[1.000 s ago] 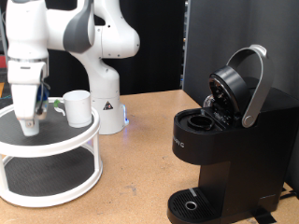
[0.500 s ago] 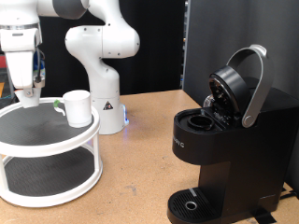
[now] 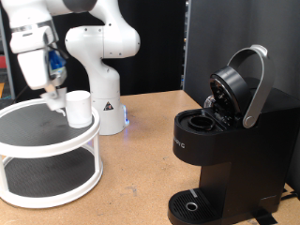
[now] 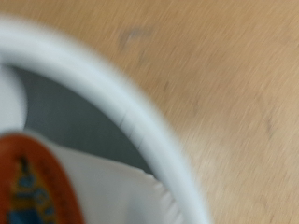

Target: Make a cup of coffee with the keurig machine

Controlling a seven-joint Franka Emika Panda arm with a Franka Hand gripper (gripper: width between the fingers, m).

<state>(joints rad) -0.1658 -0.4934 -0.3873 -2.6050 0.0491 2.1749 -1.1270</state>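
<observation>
My gripper (image 3: 51, 93) hangs above the white round stand (image 3: 56, 150) at the exterior view's left, just left of the cup (image 3: 78, 108). The cup is a white mug and stands on the stand's top tier. The gripper is shut on a small white pod; the blurred wrist view shows the pod's orange-red foil lid (image 4: 33, 187) close up, over the stand's white rim (image 4: 140, 103). The keurig machine (image 3: 220, 155) is black and stands at the exterior view's right. Its silver-handled lid (image 3: 246, 80) is raised and the pod chamber (image 3: 200, 120) is open.
The white arm's base (image 3: 103, 98) stands behind the stand, on the wooden table (image 3: 141, 159). The stand has a lower tier (image 3: 47, 178). A dark wall runs behind the machine.
The gripper has risen from the stand's top tier and moved towards the exterior view's right, closer to the cup, with the pod in it. The cup and machine have not moved.
</observation>
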